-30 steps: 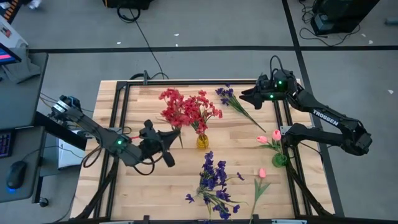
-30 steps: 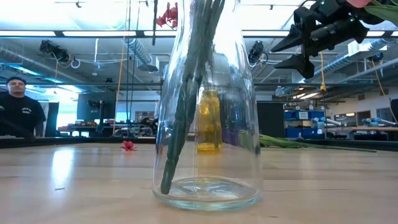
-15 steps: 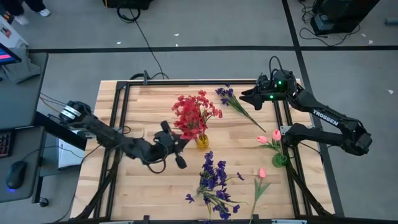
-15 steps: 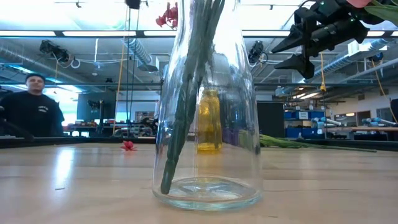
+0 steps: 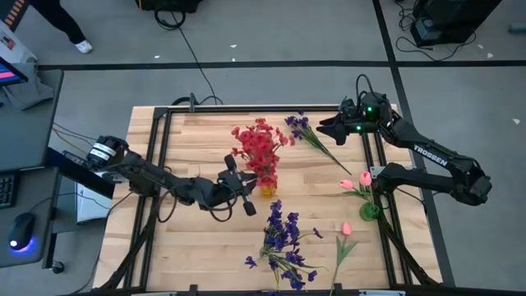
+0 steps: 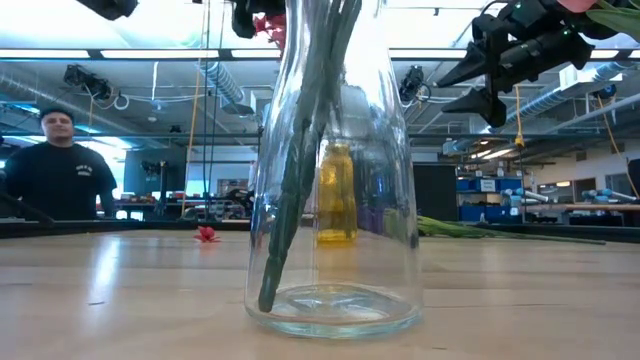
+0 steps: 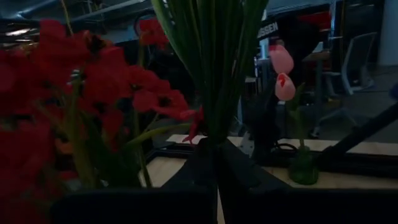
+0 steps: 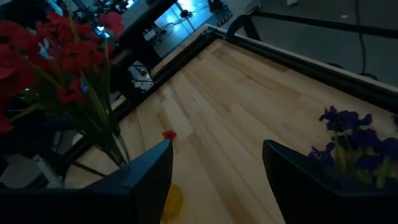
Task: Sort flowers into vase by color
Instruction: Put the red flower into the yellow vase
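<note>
My left gripper (image 5: 241,187) is shut on the red flowers (image 5: 258,150), right beside the yellow vase (image 5: 268,188) at mid-table. My right gripper (image 5: 322,129) hovers open and still near the far right corner, next to a loose purple sprig (image 5: 306,129) lying on the table. Purple flowers (image 5: 283,238) stand in a clear vase (image 6: 335,200) near the near edge. Pink tulips (image 5: 355,184) stand in a small green vase (image 5: 370,211), and one pink tulip (image 5: 345,232) lies flat nearby. My left gripper pinches the bundled green stems (image 7: 214,127) of the red flowers between its two fingers, coming in level from the table's left, across the stems. The stems stand upright and fan out above the fingers, with the red blooms (image 7: 74,87) close by. Their lower ends are hidden.
A single red bloom (image 8: 169,134) lies loose on the table toward the far left. A black metal frame (image 5: 156,148) runs along the table's edges. A person (image 6: 55,170) stands beyond the table. Bare wood (image 5: 197,247) lies to the near left.
My left gripper has moved toward the table's right, up to the yellow vase. The red flowers, spread wide a second ago, have drawn together into a narrower, more upright clump over the vase.
</note>
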You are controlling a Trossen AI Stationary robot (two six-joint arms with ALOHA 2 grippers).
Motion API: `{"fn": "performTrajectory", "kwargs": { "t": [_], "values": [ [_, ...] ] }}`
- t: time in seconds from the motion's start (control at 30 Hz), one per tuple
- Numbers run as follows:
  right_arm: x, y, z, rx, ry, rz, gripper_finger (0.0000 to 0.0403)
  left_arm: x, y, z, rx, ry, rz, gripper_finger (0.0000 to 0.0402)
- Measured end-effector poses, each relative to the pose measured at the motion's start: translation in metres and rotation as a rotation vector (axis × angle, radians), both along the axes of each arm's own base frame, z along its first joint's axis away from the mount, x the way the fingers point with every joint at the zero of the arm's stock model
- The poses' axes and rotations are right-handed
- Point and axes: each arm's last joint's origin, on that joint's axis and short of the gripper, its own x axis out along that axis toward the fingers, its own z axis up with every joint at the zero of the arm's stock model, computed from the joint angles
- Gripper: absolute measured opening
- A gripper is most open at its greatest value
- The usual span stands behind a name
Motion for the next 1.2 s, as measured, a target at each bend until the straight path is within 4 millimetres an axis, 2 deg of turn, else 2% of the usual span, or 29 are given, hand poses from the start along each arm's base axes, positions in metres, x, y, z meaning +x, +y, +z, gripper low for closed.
{"fn": "performTrajectory", "kwargs": {
  "t": [0.2, 1.2],
  "values": [
    [0.000, 0.000, -0.001, -0.005, 0.014, -0.001, 0.0256, 0.002, 0.005, 0.000, 0.008, 0.000, -0.026, 0.0010],
    [-0.002, 0.001, -0.004, -0.022, 0.054, -0.006, 0.0256, 0.006, 0.003, -0.018, 0.043, 0.161, -0.160, 0.0010]
  ]
}}
